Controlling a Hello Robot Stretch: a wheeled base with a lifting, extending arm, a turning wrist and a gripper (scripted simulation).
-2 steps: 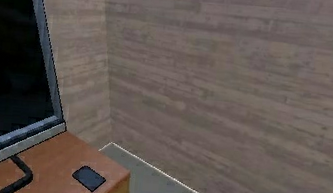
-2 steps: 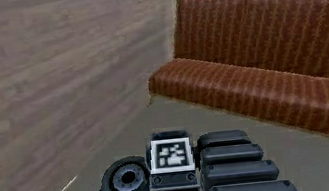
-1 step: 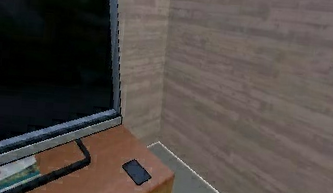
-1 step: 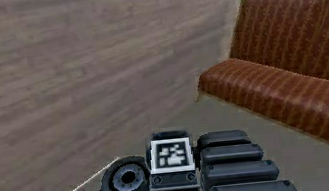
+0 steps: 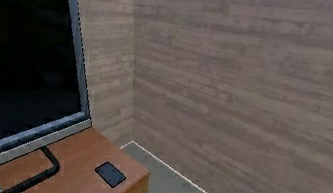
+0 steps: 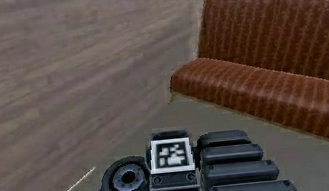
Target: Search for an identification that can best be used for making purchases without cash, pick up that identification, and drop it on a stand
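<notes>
Identification for cashless purchases is not yet surely found; the likeliest candidate is a small dark flat rectangle (image 5: 109, 174) lying on the brown wooden desk (image 5: 88, 146), near its front corner and just beside the black foot of a large grey-framed television (image 5: 27, 62); whether it is a card I cannot tell. The search step is therefore in hand, I judge. In the arm side view the dark arm sits low at the bottom edge with the gripper (image 6: 126, 184) beside a white marked square (image 6: 172, 153), facing a plank wall and a brown ribbed leather sofa (image 6: 270, 63); whether the gripper holds anything cannot be told. Next, the base probably needs to turn its arm side to the desk and approach for a closer look.
</notes>
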